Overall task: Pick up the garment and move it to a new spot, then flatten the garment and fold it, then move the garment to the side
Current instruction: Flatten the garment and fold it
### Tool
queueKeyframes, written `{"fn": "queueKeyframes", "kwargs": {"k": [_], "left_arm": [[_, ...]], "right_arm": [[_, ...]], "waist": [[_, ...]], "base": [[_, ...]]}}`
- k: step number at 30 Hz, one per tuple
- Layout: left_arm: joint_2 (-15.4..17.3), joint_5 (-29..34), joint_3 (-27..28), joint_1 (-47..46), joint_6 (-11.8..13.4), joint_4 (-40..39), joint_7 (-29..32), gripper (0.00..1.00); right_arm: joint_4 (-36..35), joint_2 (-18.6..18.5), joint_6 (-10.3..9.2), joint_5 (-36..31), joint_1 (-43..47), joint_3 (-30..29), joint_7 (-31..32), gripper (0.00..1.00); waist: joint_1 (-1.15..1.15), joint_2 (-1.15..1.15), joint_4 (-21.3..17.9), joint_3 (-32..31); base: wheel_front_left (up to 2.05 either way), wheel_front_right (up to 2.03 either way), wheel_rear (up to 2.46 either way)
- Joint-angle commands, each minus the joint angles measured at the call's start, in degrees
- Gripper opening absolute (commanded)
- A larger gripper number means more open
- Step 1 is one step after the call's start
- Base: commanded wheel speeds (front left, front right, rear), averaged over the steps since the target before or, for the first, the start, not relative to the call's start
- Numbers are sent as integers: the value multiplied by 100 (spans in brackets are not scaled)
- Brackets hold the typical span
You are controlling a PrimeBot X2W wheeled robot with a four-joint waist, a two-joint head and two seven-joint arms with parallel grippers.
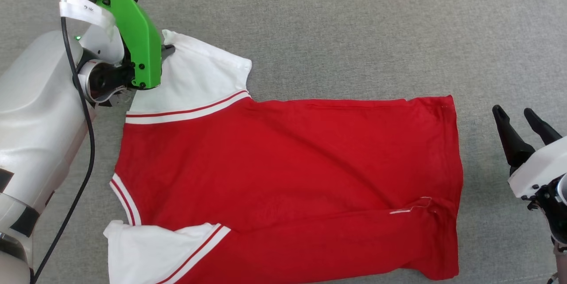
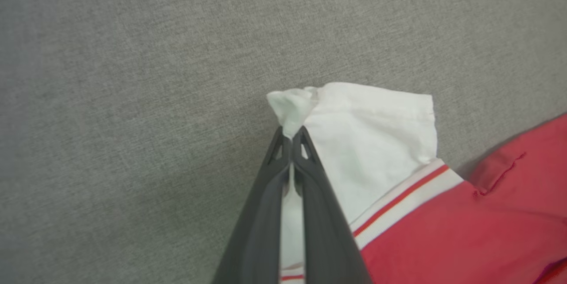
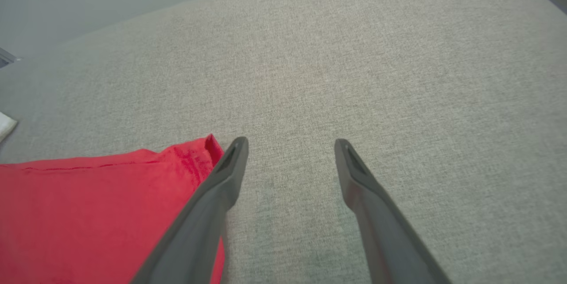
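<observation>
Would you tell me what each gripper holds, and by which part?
The left gripper pinches the garment by its white sleeve's corner; the right gripper holds nothing.

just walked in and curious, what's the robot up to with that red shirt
The robot is working on a red garment that lies flat, plain face up, on a grey fabric surface. Its left end effector is shut on the outer corner of one white sleeve. The right end effector is open and holds nothing, just off the garment's hem end. The near side, with its white sleeve, has already been folded in over the body.
</observation>
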Motion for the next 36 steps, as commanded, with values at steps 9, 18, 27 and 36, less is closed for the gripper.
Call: {"fn": "queueKeyframes", "kwargs": {"k": [9, 18, 27, 36], "left_arm": [[-14, -10, -146, -45, -16, -478, -393, 0], [42, -68, -286, -54, -16, -707, -585, 0], [128, -243, -364, 52, -16, -757, -833, 0], [283, -500, -280, 421, -16, -886, -1453, 0]], "right_arm": [[408, -487, 1, 262, -686, 551, 1859, 100], [1106, -510, 1, 203, -1123, 1009, 2653, 100], [1517, -377, 1, 198, -1242, 1138, 3225, 0], [1023, -439, 1, 178, -1234, 744, 2939, 0]], "waist": [[0, 0, 538, -179], [0, 0, 733, 11], [0, 0, 751, -70], [0, 0, 861, -599]], "base": [[0, 0, 0], [0, 0, 0], [0, 0, 0], [0, 0, 0]]}}
